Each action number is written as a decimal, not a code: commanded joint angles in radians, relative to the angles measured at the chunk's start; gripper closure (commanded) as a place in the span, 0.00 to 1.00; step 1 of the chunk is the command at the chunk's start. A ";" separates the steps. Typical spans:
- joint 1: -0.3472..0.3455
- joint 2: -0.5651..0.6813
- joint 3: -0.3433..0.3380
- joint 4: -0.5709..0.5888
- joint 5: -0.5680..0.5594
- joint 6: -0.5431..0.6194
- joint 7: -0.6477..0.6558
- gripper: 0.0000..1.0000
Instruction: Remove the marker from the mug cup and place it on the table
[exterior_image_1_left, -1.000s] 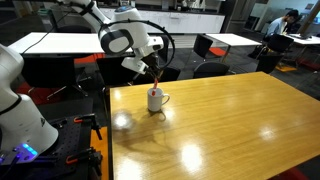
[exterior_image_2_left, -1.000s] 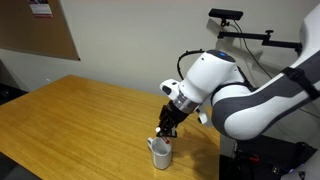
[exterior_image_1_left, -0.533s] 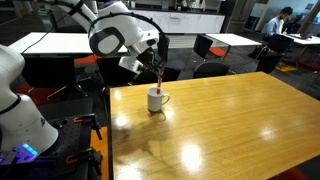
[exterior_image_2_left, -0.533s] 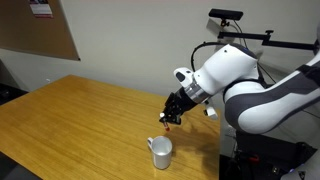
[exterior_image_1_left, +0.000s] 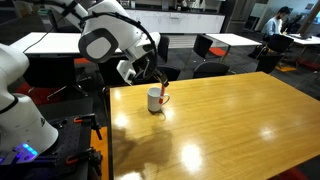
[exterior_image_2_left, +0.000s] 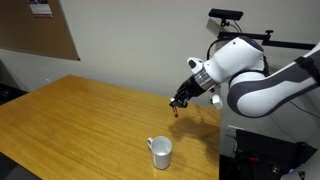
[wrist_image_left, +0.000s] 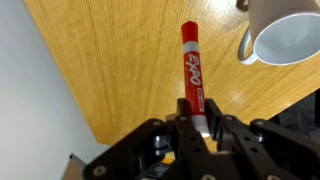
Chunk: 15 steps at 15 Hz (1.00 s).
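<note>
My gripper (wrist_image_left: 197, 118) is shut on the red marker (wrist_image_left: 191, 70), which points away from the jaws over the wooden table (wrist_image_left: 120, 60). In one exterior view the gripper (exterior_image_2_left: 181, 100) holds the marker (exterior_image_2_left: 177, 110) in the air, well above and away from the white mug cup (exterior_image_2_left: 161, 152). The mug (exterior_image_1_left: 155, 100) stands upright on the table (exterior_image_1_left: 220, 120) near its edge, handle to the side. In the wrist view the mug (wrist_image_left: 288, 35) is empty, at the upper right.
Black chairs (exterior_image_1_left: 208, 46) and white-topped tables (exterior_image_1_left: 235, 40) stand behind the wooden table. A wall with a cork board (exterior_image_2_left: 40, 35) lies past the table's far side. A person (exterior_image_1_left: 283, 22) sits far back.
The gripper has lifted the marker out of the mug and carried it up and away from it toward the table's edge. The mug has stayed in place.
</note>
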 joint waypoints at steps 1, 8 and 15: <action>0.032 -0.028 -0.072 -0.006 -0.030 -0.069 0.071 0.95; 0.061 -0.007 -0.184 0.045 0.002 -0.247 0.094 0.95; 0.016 0.102 -0.222 0.155 -0.056 -0.378 0.213 0.95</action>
